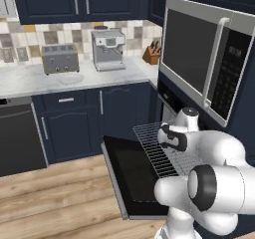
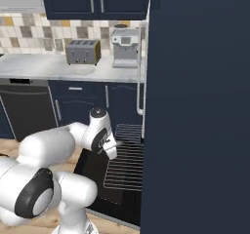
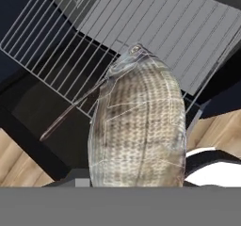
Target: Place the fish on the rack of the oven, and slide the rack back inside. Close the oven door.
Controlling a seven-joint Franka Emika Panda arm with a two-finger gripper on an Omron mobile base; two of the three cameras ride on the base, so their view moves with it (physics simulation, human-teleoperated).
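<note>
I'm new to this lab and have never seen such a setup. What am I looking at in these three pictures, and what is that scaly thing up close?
It is a rendered kitchen with a white robot arm on a driving base. Two pictures come from cameras on the base, behind the arm to its left and right. The third comes from a camera on the hand, looking along its pincer. The scaly thing is the fish, held in the shut pincer above the rack, which is pulled out over the oven door, dropped open. On the counter behind stand a toaster and a coffee machine. The steel-framed box above the oven is a microwave.
</note>
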